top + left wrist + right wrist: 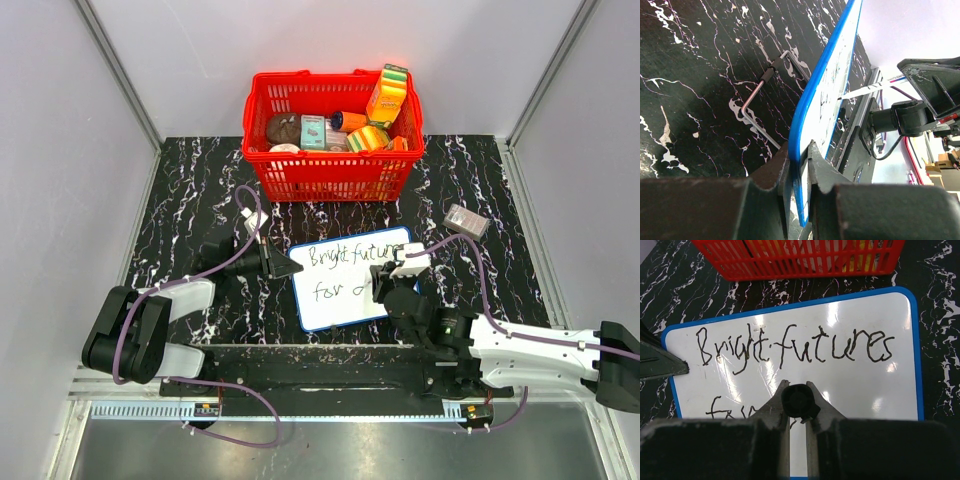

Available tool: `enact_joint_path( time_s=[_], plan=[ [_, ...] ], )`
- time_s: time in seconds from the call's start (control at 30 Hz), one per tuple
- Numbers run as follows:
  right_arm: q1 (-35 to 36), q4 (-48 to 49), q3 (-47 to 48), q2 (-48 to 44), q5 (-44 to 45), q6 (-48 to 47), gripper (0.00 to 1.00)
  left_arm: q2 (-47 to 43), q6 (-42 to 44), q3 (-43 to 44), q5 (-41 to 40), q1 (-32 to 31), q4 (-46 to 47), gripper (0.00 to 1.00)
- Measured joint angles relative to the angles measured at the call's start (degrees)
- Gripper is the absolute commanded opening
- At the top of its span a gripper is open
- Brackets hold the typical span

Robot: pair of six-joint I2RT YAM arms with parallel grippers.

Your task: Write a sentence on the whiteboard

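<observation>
The whiteboard (345,280) with its blue rim is held at a tilt above the black marbled table in front of the red basket. It also shows in the left wrist view (832,75) and the right wrist view (840,380). The sentence (790,347) reads "Bright futures" on the top line, with "for" and another letter begun below (335,292). My left gripper (288,267) is shut on the board's left edge (801,165). My right gripper (385,285) is shut on a black marker (799,401), held pointing at the board's lower line.
A red basket (335,175) of groceries stands behind the board. A small grey box (466,220) lies at the right. A wire stand (762,90) lies on the table under the board. Grey walls enclose the table on three sides.
</observation>
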Motion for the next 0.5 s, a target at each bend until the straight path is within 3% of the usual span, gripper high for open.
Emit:
enact_joint_path(
  time_s=[0.5],
  plan=[
    [0.0, -1.6, -0.8, -1.1, -1.4, 2.8, 0.00, 0.2, 0.0, 0.0, 0.0, 0.0, 0.0, 0.00]
  ],
)
